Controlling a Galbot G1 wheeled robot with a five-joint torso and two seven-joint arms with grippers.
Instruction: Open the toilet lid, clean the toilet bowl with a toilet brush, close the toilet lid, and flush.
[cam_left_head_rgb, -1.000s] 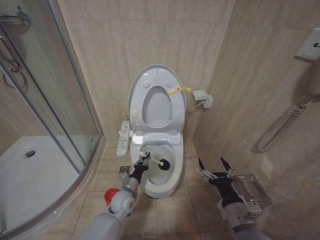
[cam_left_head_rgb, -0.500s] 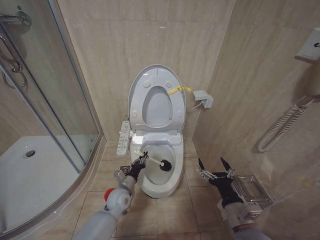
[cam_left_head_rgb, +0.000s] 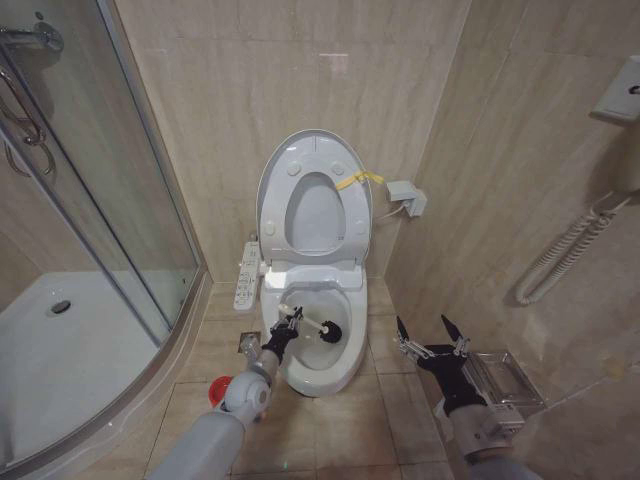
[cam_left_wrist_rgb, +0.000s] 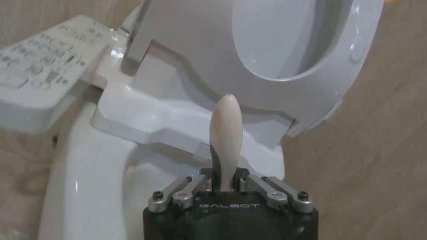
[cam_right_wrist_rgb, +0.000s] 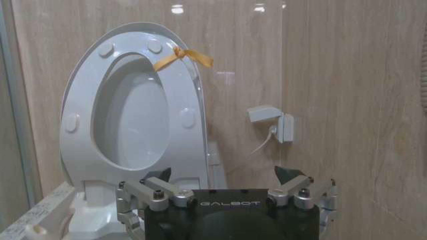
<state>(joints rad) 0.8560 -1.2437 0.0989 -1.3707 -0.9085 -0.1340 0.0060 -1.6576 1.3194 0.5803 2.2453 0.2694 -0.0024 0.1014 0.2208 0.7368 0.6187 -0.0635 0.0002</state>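
- Presently the left gripper is clamping the toilet brush by its pale handle; the black head is lying inside the toilet bowl, toward its right rim.
- The toilet lid is standing raised against the tiled wall.
- The right gripper is hovering wide apart over the floor tiles, right of the bowl.
- A red holder cup is showing partly behind the left arm.

Two grey robot arms end in black hands, left hand and right hand, with silver screwed fingers and white "GALBOT" lettering.
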